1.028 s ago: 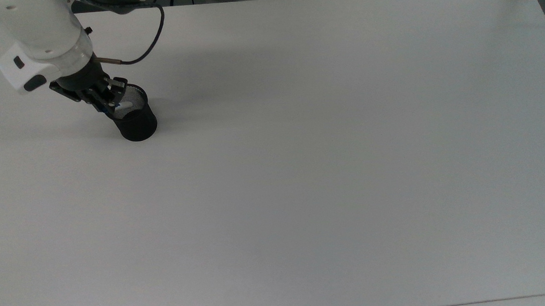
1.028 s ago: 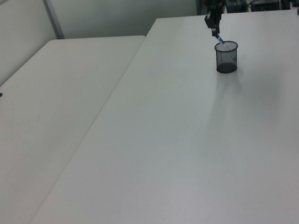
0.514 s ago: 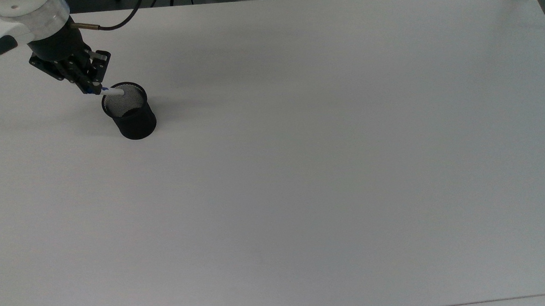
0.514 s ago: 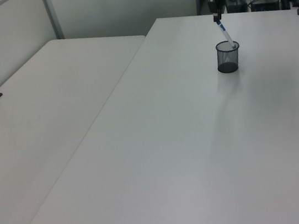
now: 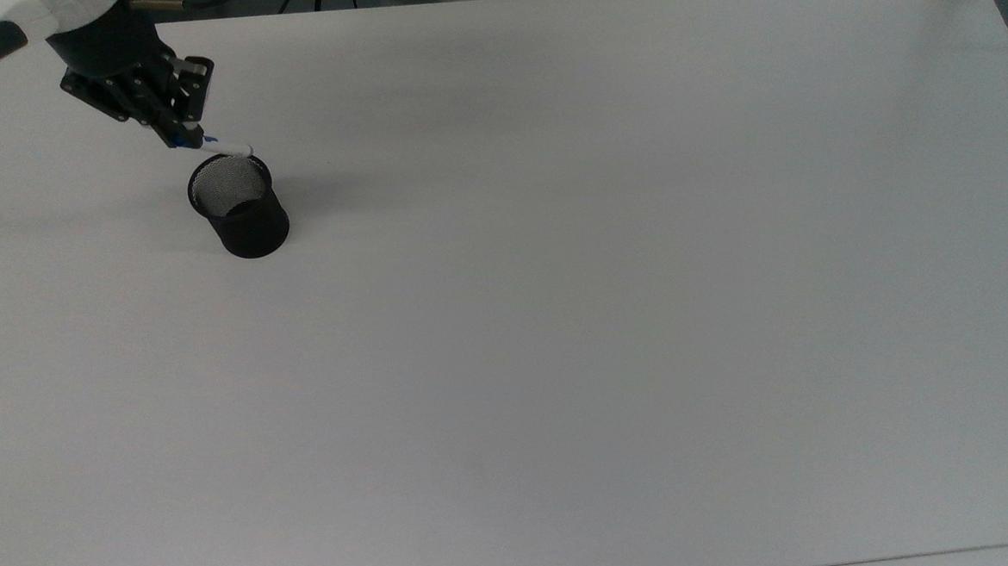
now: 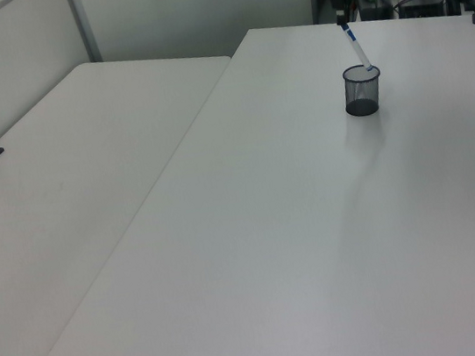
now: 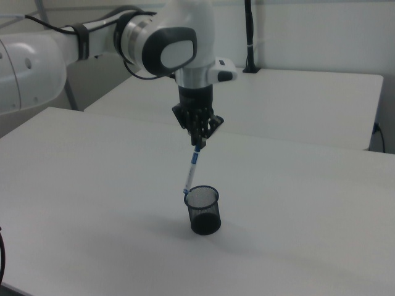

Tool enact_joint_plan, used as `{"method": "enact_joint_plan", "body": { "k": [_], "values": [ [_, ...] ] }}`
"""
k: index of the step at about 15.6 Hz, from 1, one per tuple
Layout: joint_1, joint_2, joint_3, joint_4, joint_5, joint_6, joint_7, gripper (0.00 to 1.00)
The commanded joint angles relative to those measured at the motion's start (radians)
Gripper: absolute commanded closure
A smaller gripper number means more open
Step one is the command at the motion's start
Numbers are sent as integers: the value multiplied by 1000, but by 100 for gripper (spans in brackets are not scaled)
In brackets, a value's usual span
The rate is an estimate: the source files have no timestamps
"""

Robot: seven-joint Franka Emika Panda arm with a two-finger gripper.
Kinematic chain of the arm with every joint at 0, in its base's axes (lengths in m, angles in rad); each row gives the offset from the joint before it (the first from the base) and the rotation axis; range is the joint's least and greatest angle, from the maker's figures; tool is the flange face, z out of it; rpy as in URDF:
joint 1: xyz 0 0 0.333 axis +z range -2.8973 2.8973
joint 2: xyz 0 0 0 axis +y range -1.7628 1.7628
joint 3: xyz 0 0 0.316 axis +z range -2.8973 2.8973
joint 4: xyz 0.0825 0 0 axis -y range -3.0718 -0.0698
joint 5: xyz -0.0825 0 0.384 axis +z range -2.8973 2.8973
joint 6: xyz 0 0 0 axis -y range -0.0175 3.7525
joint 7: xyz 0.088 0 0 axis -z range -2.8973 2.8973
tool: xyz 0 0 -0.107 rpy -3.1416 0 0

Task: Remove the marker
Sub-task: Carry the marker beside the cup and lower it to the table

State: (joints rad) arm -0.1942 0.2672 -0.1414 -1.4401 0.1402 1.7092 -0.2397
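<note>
I see the marker (image 7: 192, 171), white barrel with blue label, hanging tilted above the black mesh cup's (image 7: 203, 210) rim on the white desk (image 7: 296, 203), its blue cap hidden inside my tool (image 7: 199, 143), which is clamped on it.

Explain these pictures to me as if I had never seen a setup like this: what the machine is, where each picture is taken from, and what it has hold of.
The white machine is a robot arm; its black gripper ends in two jaws, here closed on the top end of a marker, a slim white pen with blue markings. The marker hangs tilted, its lower tip about level with the rim of a black mesh cup, at the right view's left edge of it. The cup stands on a white table. One picture looks down from above, the other two look across the table from opposite sides. In the top view, the gripper is at the upper left.
</note>
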Motion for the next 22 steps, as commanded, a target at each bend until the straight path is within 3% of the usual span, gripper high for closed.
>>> {"method": "enact_joint_plan", "body": {
  "k": [1,7,13,22],
  "values": [
    [45,-23,-15,20,18,-85,-15,91],
    [168,1,-20,-8,13,-207,34,91],
    [272,141,-10,-8,2,-197,95,91],
    [357,234,-7,-13,-68,-174,115,90]
  ]
}}
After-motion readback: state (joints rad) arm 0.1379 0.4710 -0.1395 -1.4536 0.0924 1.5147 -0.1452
